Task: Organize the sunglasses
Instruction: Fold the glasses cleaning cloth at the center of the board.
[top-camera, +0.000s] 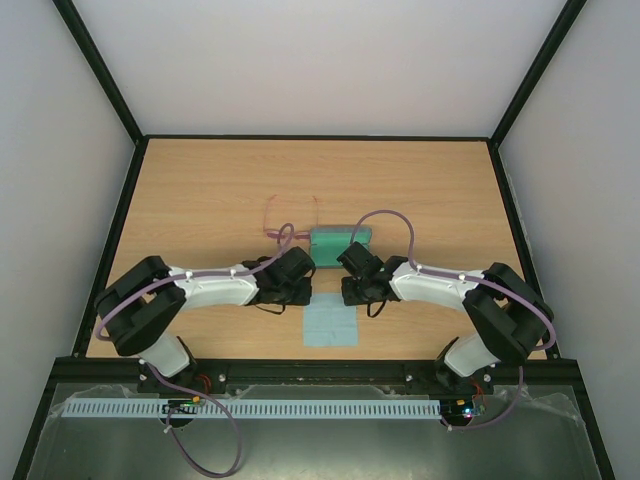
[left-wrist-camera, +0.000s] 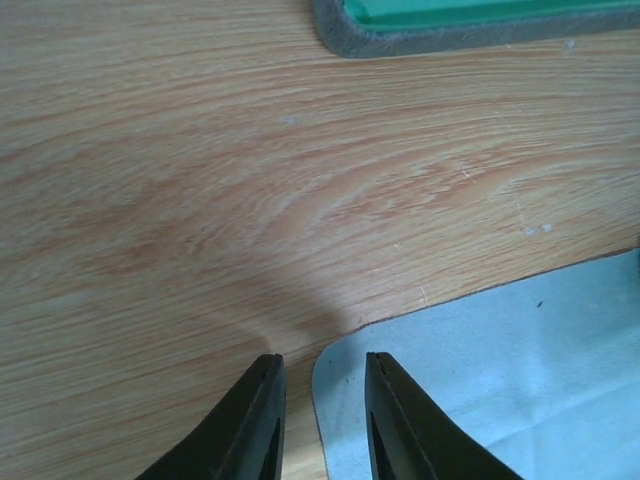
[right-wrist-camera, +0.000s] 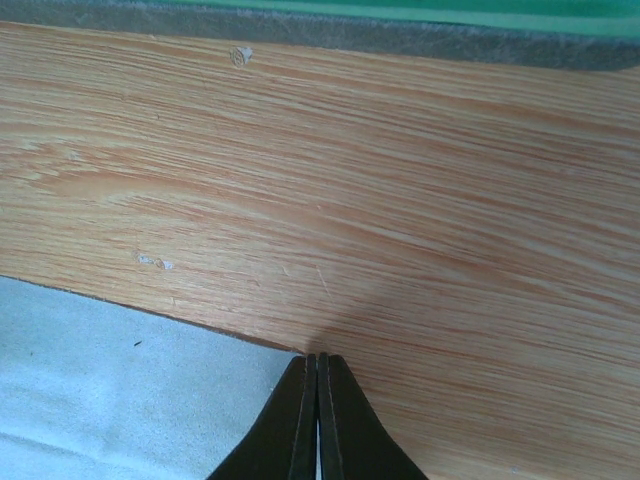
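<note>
Standing by the rig: the wooden table takes up most of the view, and the left arm and right arm both lean in toward the middle of it. Between their wrists, near the front edge, lies a square light-blue cloth. Just behind it is the grey-blue case, open with its green lining up. The sunglasses sit on the bare wood just left of the case, outside it, thin pink temple arms pointing away from the robot. The left gripper is only a narrow gap wide, one finger over wood and the other over the cloth's corner, with nothing clamped. The right gripper is pressed fully together at the cloth's opposite corner. Honestly can't tell whether it's nipped any fabric.
</note>
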